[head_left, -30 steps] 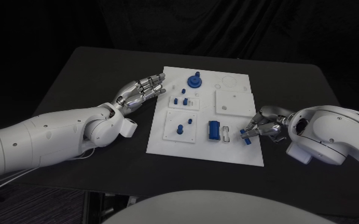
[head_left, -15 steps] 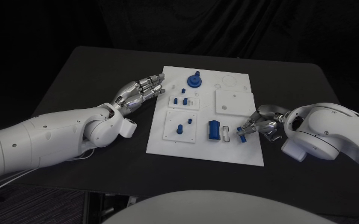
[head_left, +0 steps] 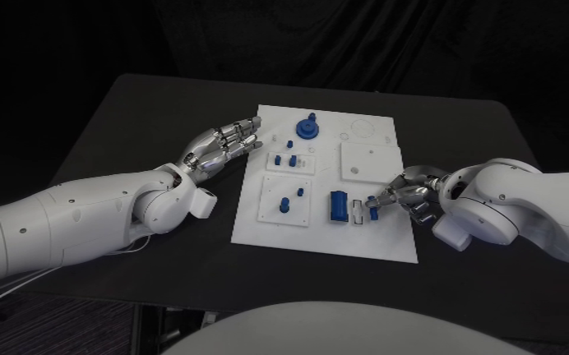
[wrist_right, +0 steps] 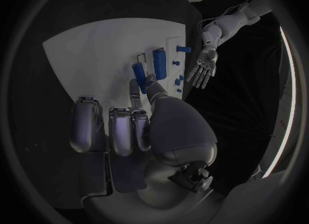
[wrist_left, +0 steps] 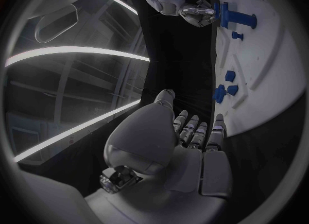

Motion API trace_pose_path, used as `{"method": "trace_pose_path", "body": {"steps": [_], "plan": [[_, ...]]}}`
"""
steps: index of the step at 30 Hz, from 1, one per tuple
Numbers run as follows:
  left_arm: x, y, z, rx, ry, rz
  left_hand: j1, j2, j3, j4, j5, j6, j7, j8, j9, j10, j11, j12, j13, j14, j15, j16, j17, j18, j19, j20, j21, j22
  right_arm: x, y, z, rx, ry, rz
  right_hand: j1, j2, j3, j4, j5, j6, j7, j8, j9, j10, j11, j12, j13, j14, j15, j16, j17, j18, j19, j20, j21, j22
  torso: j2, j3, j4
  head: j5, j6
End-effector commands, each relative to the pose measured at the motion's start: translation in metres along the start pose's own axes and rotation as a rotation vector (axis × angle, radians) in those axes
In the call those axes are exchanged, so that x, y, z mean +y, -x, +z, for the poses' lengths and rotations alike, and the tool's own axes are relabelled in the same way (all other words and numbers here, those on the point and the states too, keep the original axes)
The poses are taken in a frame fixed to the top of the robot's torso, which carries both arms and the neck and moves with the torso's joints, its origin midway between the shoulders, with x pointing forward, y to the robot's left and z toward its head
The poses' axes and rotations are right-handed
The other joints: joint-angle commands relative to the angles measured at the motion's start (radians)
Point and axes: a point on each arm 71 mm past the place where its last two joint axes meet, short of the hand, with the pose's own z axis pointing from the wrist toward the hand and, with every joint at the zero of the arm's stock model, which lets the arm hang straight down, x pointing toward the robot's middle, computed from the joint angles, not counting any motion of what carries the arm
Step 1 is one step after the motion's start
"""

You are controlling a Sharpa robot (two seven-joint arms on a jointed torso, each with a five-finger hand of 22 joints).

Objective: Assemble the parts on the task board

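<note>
Blue cylinder [head_left: 373, 209], pinched in right hand [head_left: 407, 196] at board's [head_left: 370, 244] lower right: lower squarely beside seated one [head_left: 340, 206]. Left hand [head_left: 225, 145] spread, idle.

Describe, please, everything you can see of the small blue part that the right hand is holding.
The small blue cylindrical part looks like smooth matte plastic. The right hand pinches it just above the white task board, near its right edge, beside the larger blue block seated in a slot. Whether it touches the board is unclear.
</note>
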Motion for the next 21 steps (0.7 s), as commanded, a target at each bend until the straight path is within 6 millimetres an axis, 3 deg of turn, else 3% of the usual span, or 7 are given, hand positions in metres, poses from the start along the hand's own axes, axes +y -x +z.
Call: {"method": "trace_pose_path", "body": {"steps": [1,21], "plan": [[-0.0021,-0.0024,0.0003,0.014,-0.039,-0.011,0.007,0.004,0.0,-0.007,0.006,0.002,-0.004,0.003,0.001,0.009,0.001,0.003,0.002,0.0,0.01,0.006,0.001,0.017,0.003,0.001,0.004,-0.001,-0.0015,-0.0009,0.0014,0.008,-0.055,0.07,-0.012,0.001,0.001,0.005,0.002,0.004,0.0,-0.005,-0.001,0.108,-0.003,-0.005,0.263,0.077,-0.001,-0.005,0.112,0.008,0.006,0.005,-0.007,0.189,-0.001,-0.0007,0.0004,0.0,0.0],[-0.0014,-0.0035,0.0018,0.018,-0.039,-0.014,0.007,0.004,0.001,-0.008,0.006,0.002,-0.004,0.003,0.001,0.008,0.001,0.003,0.001,-0.001,0.01,0.006,0.001,0.017,0.002,0.001,0.004,-0.001,0.0048,-0.0109,0.0062,0.069,-0.09,0.041,-0.029,0.0,-0.002,0.01,0.002,-0.001,0.003,-0.008,-0.005,0.108,-0.001,-0.005,0.263,0.076,0.0,-0.007,0.108,0.011,0.0,0.006,-0.02,0.186,0.0,-0.0004,0.001,-0.001,0.0]]}}
